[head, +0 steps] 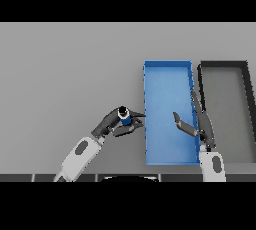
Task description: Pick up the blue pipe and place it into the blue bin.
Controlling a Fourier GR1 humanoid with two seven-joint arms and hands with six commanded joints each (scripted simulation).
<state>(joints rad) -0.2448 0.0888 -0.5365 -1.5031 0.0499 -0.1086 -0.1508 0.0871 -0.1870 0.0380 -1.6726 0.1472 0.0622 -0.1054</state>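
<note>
Nearest the robot, the left hand (116,122) reaches in from the lower left on a white and grey arm. Its dark fingers and thumb are curled round the blue pipe (125,119), which it holds just left of the blue bin (167,69), outside the bin's near left wall. The pipe is a short, stubby cylinder, blue on its side with a dark round end turned upward. Whether it is clear of the table (65,74) cannot be told.

To the right, the right hand (199,124) rises from the lower edge and sits over the blue bin's right wall. Its fingers are straight and spread, one reaching left above the bin floor, others pointing away along the wall. It holds nothing.

The blue bin is a shallow rectangular tray, long side running away from the robot, with thin upright walls and a flat, smooth floor of uniform blue.

Just beside it on the right stands a dark bin (223,64) of like shape, black rimmed with a grey floor.

The table is plain matte grey. No labels, brands or writing can be read on any item.
</note>
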